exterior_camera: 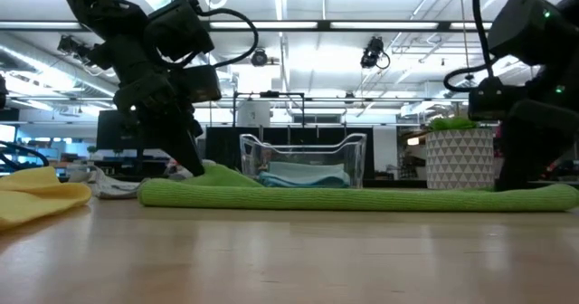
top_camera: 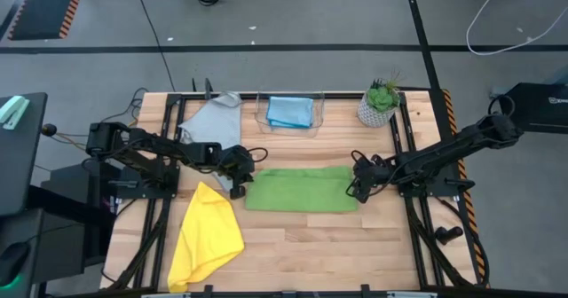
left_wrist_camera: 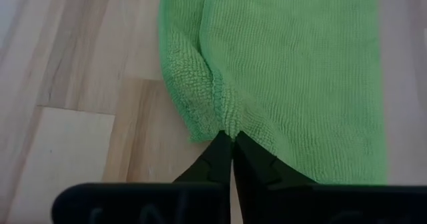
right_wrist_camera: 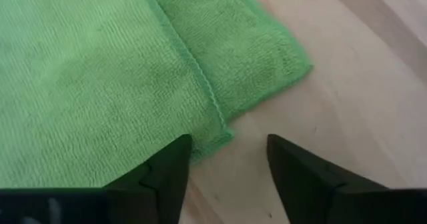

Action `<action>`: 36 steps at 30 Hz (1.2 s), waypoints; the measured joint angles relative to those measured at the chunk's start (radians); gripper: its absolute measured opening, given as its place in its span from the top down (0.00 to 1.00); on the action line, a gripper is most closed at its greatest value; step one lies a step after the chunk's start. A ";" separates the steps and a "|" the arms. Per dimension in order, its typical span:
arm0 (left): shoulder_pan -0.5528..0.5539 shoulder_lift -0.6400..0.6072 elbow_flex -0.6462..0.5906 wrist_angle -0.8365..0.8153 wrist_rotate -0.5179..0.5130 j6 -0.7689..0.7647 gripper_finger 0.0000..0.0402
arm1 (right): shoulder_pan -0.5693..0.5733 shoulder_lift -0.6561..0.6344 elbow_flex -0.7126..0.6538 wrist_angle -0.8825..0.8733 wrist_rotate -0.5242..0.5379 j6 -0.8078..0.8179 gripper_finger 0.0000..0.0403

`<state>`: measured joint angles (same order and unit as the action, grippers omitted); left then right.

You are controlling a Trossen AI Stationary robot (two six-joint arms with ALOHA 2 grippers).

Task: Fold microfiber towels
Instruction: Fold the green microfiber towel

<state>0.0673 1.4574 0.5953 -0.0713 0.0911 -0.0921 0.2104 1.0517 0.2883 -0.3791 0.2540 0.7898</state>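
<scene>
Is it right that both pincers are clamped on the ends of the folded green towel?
Not quite. Only the left pincer is shut on the green towel. The right pincer is open at the other end, holding nothing, as the right wrist view shows.

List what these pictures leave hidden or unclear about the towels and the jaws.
- Green towel: its layer count, high view; the top layer hides any beneath.
- Blue towel: its folds, low view; clear bin blurs them.
- Left gripper: how much cloth its shut jaws pinch; the tips cover it.
</scene>
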 joint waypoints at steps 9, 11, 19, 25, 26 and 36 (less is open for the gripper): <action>0.000 0.000 0.000 0.001 -0.002 -0.003 0.98 | 0.000 -0.002 0.001 0.041 -0.017 -0.012 0.89; 0.000 0.000 0.000 -0.001 -0.020 -0.015 0.97 | 0.000 -0.002 0.001 0.041 -0.018 -0.013 0.97; -0.001 -0.079 0.001 -0.080 -0.093 -0.058 0.98 | 0.000 -0.002 0.065 0.018 -0.020 -0.035 0.95; -0.042 -0.156 0.001 -0.140 -0.146 -0.090 0.98 | 0.002 -0.007 0.124 -0.015 -0.019 -0.057 0.98; -0.051 -0.163 0.001 -0.157 -0.162 -0.105 0.98 | 0.002 -0.007 0.136 -0.028 -0.015 -0.058 0.98; -0.134 -0.159 0.001 -0.234 -0.280 -0.221 0.96 | 0.002 -0.007 0.225 -0.152 -0.001 -0.057 0.97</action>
<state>-0.0663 1.2983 0.5961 -0.3055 -0.1885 -0.3130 0.2119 1.0447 0.5136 -0.5312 0.2531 0.7326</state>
